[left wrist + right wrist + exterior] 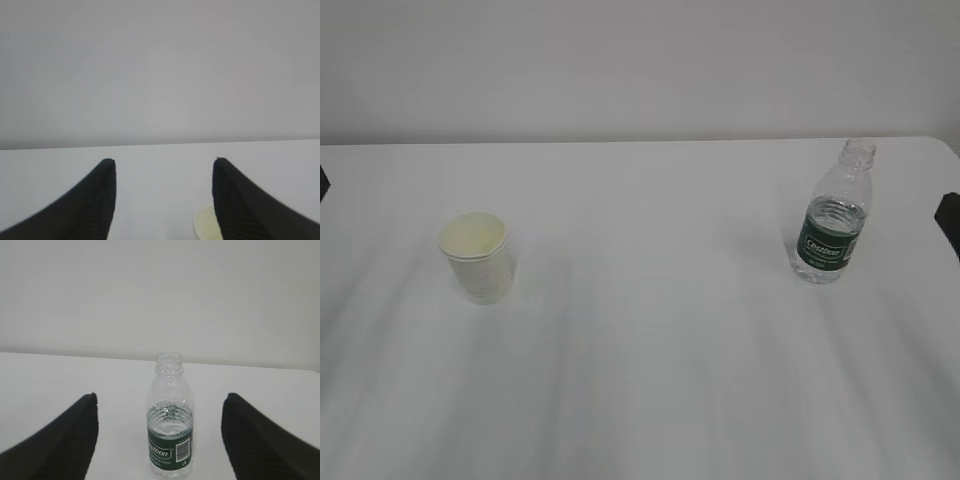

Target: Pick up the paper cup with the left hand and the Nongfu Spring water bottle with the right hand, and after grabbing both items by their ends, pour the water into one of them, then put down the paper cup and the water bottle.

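White tabletop [650, 380] is occupied by a small white paper cup [477, 256] and clear ribbed green-labelled bottle [834, 216]; both grippers' [164, 162] [159, 397] fingers are spread, nothing held.

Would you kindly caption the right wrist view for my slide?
Open right pincer facing the upright, capless water bottle on the white table.

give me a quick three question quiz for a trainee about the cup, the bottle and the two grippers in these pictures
1. True or false: the water bottle has its cap on.
2. Where does the paper cup stand in the exterior view? A: left, B: centre, C: right.
3. What, if anything, is the right gripper holding?

Key
1. False; the neck is open.
2. A.
3. Nothing; its fingers are spread, with the bottle standing beyond them, untouched. The left gripper is open too.
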Available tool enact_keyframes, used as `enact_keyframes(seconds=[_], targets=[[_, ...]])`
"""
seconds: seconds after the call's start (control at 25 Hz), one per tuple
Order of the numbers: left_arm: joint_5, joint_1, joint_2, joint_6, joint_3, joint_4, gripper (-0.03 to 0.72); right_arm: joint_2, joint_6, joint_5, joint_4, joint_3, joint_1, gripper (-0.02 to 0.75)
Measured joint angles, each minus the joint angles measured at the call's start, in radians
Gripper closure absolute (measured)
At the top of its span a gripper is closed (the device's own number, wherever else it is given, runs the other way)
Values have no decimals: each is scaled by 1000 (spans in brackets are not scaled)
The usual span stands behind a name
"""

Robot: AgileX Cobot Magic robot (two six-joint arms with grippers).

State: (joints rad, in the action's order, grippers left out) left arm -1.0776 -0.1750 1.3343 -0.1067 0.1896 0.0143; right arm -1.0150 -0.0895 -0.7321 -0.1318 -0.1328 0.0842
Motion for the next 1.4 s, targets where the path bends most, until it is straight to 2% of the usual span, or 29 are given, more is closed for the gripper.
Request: enact_keyframes(seconds=[0.32,0.44,0.72,0.92,1.04,1.4], targets=[[-60,0,197,0,-20,72,257,-256,-2,-325,0,30,0,153],[-60,0,254,0,-20,93,257,-349,-2,-391,0,33,0,152],[-60,0,318,0,-20,143,244,-521,16,-400,2,33,0,152],[-61,0,355,0,-20,159,148,-602,55,-406,17,33,0,152],[-63,0,383,0,-20,178,119,-642,64,-408,43,20,0,153],[-66,0,444,0,-18,220,111,-759,70,-409,56,-81,0,120]])
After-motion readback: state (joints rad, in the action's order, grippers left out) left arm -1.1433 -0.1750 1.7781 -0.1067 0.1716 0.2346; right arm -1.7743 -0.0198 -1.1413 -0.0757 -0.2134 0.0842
